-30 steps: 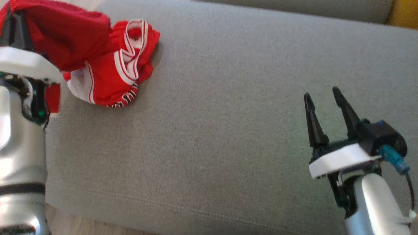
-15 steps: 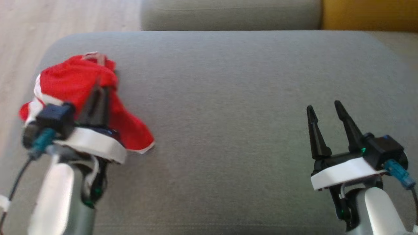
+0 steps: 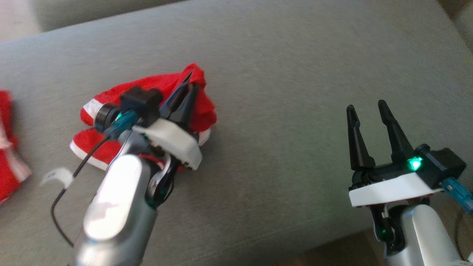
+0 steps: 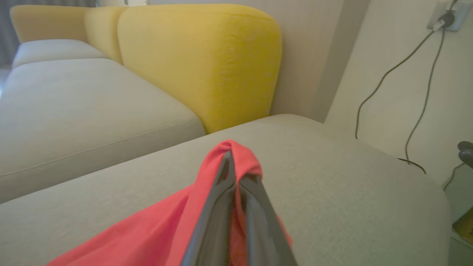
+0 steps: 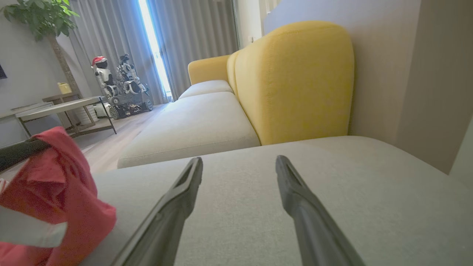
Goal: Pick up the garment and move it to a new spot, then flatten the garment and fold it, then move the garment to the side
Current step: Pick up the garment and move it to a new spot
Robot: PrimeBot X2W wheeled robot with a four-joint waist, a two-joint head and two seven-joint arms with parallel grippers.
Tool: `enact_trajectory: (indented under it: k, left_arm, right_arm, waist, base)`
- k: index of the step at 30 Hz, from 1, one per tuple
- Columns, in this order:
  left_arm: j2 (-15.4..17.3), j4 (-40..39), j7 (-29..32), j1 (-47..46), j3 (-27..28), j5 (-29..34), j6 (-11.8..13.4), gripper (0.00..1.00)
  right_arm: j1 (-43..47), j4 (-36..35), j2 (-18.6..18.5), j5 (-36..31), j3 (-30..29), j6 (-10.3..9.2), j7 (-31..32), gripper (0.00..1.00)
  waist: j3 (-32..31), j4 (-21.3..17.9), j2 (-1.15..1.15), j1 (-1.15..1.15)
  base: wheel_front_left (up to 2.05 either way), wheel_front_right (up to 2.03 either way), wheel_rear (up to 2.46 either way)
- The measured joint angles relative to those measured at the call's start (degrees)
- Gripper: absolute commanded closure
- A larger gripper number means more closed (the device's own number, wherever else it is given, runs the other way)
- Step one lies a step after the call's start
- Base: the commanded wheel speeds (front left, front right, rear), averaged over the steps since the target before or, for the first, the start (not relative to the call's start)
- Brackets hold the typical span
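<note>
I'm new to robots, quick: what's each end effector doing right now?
Left end effector: closed, holding the red garment.
Right end effector: open, holding nothing.

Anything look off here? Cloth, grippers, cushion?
One thing: a red-and-white cloth lies at the head view's left edge, apart from the bunched red garment that the left gripper is shut on. Whether it is a separate item is unclear. The right gripper is open, empty.
</note>
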Motion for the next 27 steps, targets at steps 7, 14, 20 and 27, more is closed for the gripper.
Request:
enact_trajectory:
  k: [7, 14, 20, 27]
  left_arm:
    - [-1.4, 7.9, 0.7, -7.8, -3.3, -1.7, -0.4, 1.00]
    - [-1.5, 17.8, 1.6, -8.4, -6.6, -7.1, -1.0, 0.00]
    - [-1.5, 17.6, -3.3, -8.2, -9.0, -8.2, -1.3, 0.00]
    - [-0.2, 11.3, -8.8, -3.9, -8.0, -7.6, 2.1, 0.00]
  right_arm:
    - [-0.8, 1.5, 0.0, 2.5, 0.0, 0.00, -2.6, 0.00]
    - [-1.3, 3.5, 0.0, 3.8, 0.7, 0.00, -4.3, 0.00]
    - [-3.4, 4.4, 0.0, 3.2, 0.7, 0.00, -4.5, 0.00]
    - [-3.0, 4.7, 0.0, 0.7, -0.8, 0.00, -2.6, 0.00]
  waist:
    - [5.0, -7.3, 0.00, 0.00]
    - [8.7, -8.7, 0.00, 0.01]
    - [7.1, -5.5, 0.00, 0.00]
    - [3.4, 0.1, 0.00, 0.00]
  base:
    - [0.00, 0.00, 0.00]
    - [0.00, 0.00, 0.00]
    - [0.00, 0.00, 0.00]
    - [0.00, 0.00, 0.00]
